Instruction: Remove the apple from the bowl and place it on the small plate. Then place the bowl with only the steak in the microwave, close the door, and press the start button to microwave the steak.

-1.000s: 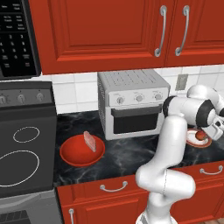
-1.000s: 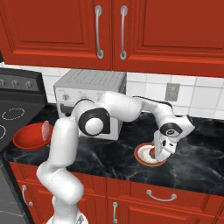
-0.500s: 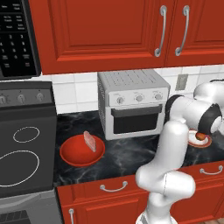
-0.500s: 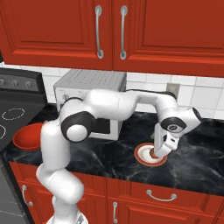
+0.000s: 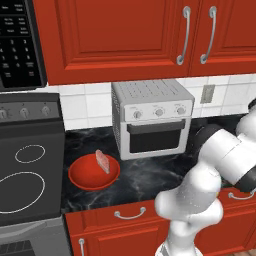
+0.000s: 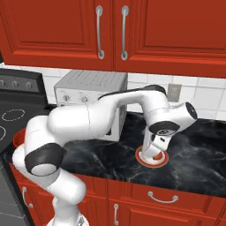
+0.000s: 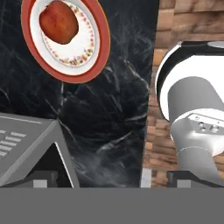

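Resting on the small plate [image 7: 65,41], the apple [image 7: 58,22] marks step one as done, the gripper [image 6: 154,152] standing spread and empty just above it, while the bowl [image 5: 93,173] holding only the steak [image 5: 103,161] awaits the microwave [image 5: 20,42], door-closing and start.

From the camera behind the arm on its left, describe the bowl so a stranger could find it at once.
Start at the silver toaster oven on the black counter. Left of it, beside the stove, sits the bowl. It is glossy red all over, wide and shallow, with the steak propped inside.
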Controlling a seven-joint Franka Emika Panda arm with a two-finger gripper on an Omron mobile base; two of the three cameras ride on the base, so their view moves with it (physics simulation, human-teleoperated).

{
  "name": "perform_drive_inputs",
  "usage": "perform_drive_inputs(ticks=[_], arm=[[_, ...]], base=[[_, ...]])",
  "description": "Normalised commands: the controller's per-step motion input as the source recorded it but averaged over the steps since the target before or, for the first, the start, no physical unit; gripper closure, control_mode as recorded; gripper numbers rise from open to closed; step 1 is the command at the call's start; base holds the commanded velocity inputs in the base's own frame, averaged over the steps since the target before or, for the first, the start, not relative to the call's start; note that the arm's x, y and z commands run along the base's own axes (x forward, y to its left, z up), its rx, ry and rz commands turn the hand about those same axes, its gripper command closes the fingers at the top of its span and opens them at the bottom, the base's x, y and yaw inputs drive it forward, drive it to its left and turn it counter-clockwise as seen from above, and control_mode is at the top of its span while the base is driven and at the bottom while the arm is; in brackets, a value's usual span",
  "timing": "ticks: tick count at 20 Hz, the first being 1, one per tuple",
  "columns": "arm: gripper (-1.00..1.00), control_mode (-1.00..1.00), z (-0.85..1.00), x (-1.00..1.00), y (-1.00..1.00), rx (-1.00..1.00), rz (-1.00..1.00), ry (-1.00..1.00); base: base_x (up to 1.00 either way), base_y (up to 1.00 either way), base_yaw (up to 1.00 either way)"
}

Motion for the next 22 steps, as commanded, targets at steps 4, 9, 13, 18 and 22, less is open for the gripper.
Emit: perform_drive_inputs(ticks=[4, 9, 13, 18, 22], arm=[[-1.0, -1.0, 0.14, -0.46, 0.95, -0.21, -0.1, -0.05], [-1.0, -1.0, 0.04, -0.35, 1.0, -0.25, -0.04, 0.0], [-1.0, -1.0, 0.02, -0.46, 0.86, -0.16, -0.01, -0.03], [-1.0, -1.0, 0.39, -0.5, 0.92, -0.13, 0.0, -0.01], [-1.0, -1.0, 0.27, -0.31, 1.0, -0.1, 0.02, 0.0]], base=[[0.0, 0.0, 0.0], [0.0, 0.0, 0.0], [0.0, 0.0, 0.0], [0.0, 0.0, 0.0], [0.0, 0.0, 0.0]])
